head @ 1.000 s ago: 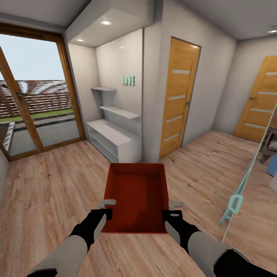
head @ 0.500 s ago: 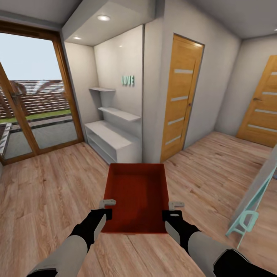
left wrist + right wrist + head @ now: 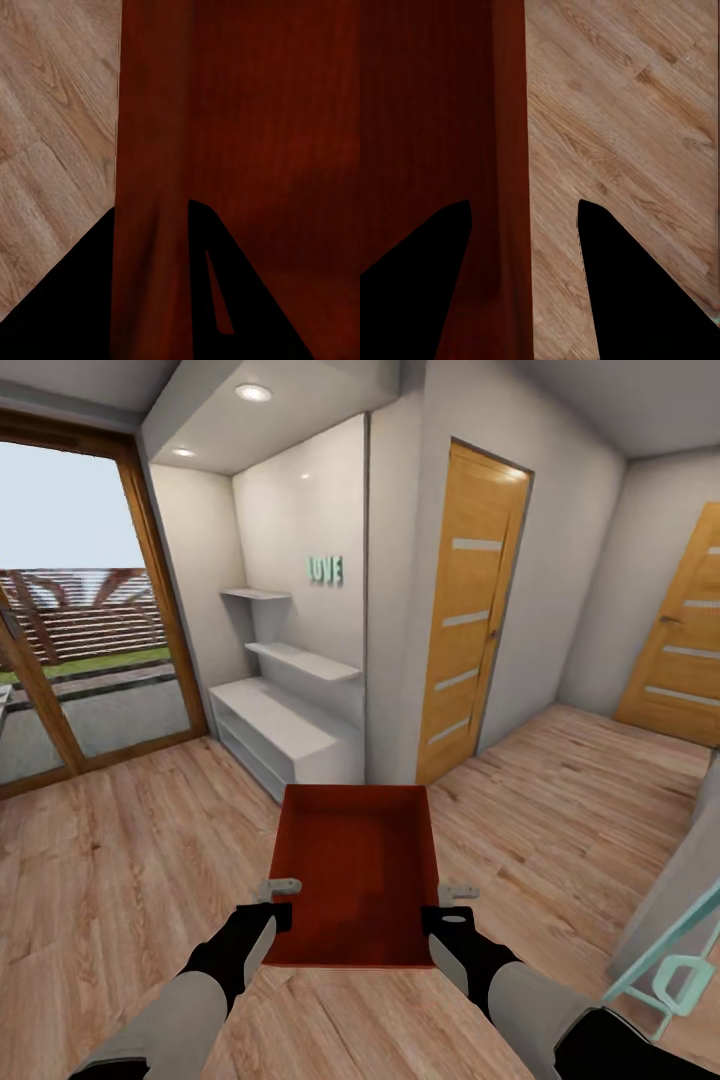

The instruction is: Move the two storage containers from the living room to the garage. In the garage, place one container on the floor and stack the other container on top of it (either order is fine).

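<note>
Left gripper and right gripper each pinch a side wall of the storage container. Rigid, seemingly light; hold both walls level.

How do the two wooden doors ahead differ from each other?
The near door stands in the wall just right of the white shelves and shows whole; the far door sits in the back wall and is cut off by the picture's edge. Both are honey-coloured with pale horizontal strips, and both are closed.
</note>
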Robot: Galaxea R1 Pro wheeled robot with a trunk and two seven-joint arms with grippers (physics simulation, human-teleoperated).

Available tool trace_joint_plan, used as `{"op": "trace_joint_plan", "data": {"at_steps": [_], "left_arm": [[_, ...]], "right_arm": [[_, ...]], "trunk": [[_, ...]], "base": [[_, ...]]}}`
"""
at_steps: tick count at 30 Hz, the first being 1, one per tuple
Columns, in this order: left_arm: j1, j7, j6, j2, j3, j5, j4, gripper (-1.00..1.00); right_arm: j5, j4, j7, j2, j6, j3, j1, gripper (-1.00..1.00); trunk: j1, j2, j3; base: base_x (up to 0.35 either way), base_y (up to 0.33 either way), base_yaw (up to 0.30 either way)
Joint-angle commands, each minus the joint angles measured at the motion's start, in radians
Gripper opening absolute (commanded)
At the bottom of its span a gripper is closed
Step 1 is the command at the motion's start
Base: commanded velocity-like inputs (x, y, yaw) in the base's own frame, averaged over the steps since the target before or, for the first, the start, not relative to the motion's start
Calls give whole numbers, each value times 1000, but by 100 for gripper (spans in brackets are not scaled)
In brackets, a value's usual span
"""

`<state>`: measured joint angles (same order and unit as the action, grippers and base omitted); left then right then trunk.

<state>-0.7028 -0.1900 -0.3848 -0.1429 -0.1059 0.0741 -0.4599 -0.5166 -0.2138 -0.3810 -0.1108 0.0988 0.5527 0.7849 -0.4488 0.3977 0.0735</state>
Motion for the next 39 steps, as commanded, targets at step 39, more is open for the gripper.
{"op": "trace_joint_plan", "data": {"at_steps": [39], "left_arm": [[0,-3,-6,12,2,4,6,-100]], "right_arm": [[10,-30,-1,1,2,-23,2,-100]], "trunk": [[-1,2,2]], "base": [[323,0,-240]]}}
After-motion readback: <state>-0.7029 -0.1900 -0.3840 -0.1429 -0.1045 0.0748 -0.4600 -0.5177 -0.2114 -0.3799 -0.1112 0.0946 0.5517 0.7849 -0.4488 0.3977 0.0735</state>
